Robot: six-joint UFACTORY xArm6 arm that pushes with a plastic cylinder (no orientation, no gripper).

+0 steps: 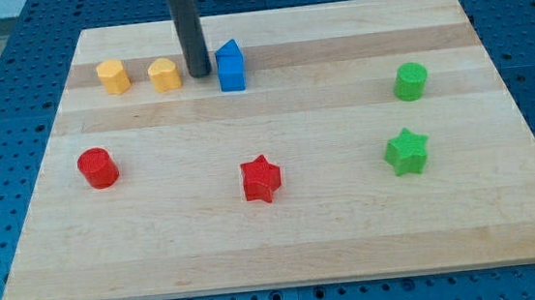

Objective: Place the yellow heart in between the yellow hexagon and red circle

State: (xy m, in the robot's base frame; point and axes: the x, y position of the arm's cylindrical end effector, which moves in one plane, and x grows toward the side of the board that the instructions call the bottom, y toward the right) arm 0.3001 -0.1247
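No claw on this rig, just a rod, so no open/closed state to read. My tip sits on the counter near the view's top left, just beside the yellow heart on its right side; can't tell if they touch. Blue block, shape unclear, is just right of my tip, so the tip is between heart and blue block. Yellow hexagon is near the heart's left. Red circle is lower left, well apart. Red star bottom centre; green circle and green star at far right.
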